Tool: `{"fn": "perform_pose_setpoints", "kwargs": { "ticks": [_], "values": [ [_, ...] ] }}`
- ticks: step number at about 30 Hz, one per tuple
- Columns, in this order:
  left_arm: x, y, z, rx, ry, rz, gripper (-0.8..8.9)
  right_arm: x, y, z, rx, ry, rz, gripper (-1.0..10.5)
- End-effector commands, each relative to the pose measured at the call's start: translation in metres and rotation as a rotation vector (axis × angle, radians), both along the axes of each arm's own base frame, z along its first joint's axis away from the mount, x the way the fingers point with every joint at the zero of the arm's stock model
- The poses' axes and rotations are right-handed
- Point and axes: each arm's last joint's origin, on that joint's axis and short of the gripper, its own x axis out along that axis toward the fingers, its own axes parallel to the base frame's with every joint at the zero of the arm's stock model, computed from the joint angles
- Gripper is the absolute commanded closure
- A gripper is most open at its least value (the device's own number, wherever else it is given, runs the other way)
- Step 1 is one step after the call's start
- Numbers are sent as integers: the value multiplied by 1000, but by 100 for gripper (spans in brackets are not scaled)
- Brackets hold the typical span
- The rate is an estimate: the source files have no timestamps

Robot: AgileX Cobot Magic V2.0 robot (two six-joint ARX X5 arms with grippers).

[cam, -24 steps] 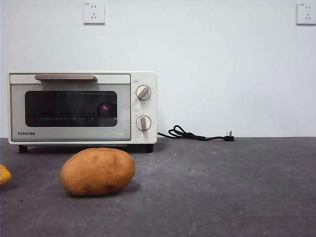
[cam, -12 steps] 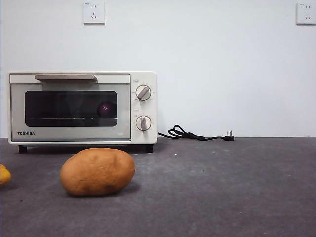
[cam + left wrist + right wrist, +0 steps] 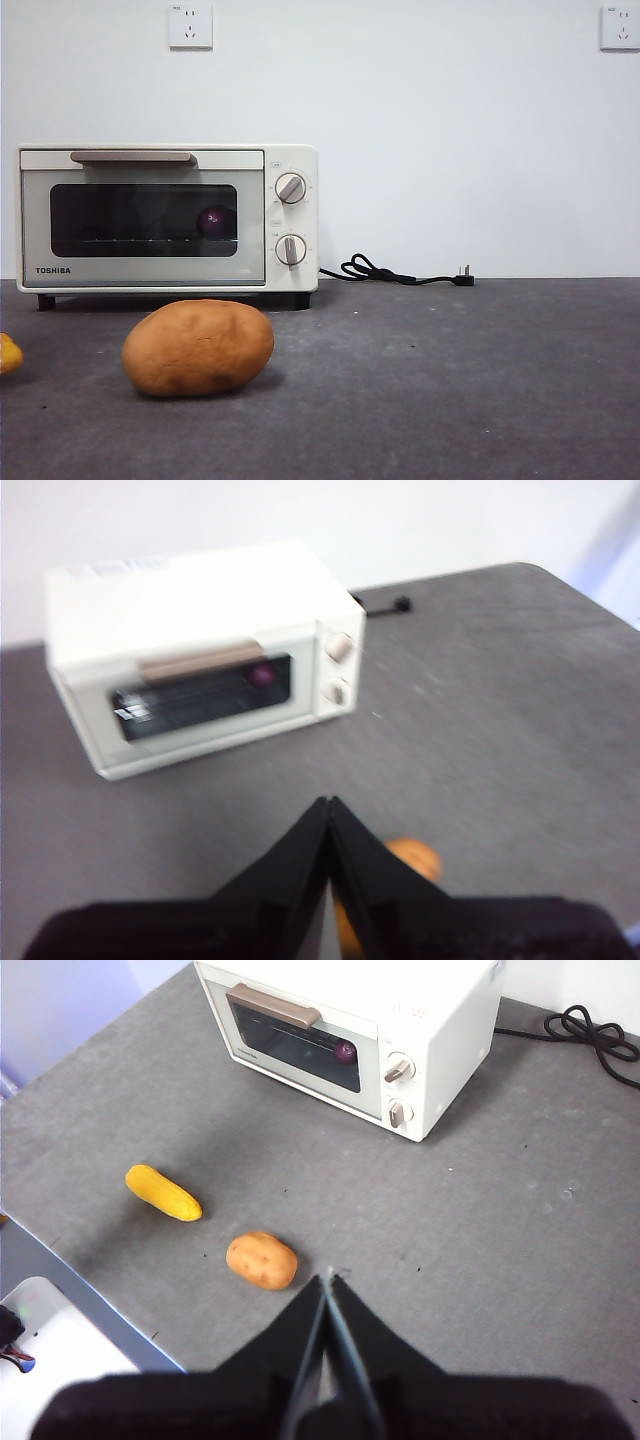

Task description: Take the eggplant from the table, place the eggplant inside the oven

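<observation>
The cream-white Toshiba oven (image 3: 160,220) stands at the back left of the dark grey table (image 3: 450,380) with its glass door closed. Through the glass the dark-purple end of the eggplant (image 3: 215,221) shows on the wire rack; the eggplant (image 3: 345,1052) and the eggplant (image 3: 262,675) appear the same way from both wrists. My left gripper (image 3: 328,805) hangs shut and empty well away from the oven (image 3: 200,655). High over the table, my right gripper (image 3: 327,1278) is shut and empty too. Neither arm appears in the front view.
A tan-brown potato (image 3: 198,347) lies in front of the oven. A yellow corn cob (image 3: 163,1192) rests left of the potato (image 3: 262,1260). The oven's black cord and plug (image 3: 400,273) trail along the back edge.
</observation>
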Motion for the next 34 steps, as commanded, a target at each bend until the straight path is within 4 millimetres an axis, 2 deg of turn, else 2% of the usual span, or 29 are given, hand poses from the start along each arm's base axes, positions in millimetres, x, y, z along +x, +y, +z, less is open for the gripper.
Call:
{"fn": "perform_pose_setpoints", "kwargs": {
  "ticks": [1,4,6,8,11,18,23,26,34],
  "values": [
    [-2,0,6,80,-164,-4,818,3,3,-3,-18,28,-4,946],
    [-6,-1,6,81,-354,-16,818,7,7,-4,-28,39,-4,946],
    [-4,-2,-2,82,-476,-33,818,11,10,-6,-35,47,-4,946],
    [0,-2,-15,88,-561,-29,818,14,13,-7,-43,55,-4,946],
    [13,-1,-47,93,-614,-19,818,19,18,-9,-54,67,-4,946],
    [43,1,-141,91,-497,-2,818,29,27,-14,-79,93,-5,946],
    [57,4,-195,101,-387,73,818,33,31,-16,-90,105,-5,946],
    [63,7,-221,115,-340,142,818,35,33,-17,-94,110,-5,946],
    [78,13,-266,143,-195,304,818,37,35,-18,-100,115,-5,946]
  ]
}}
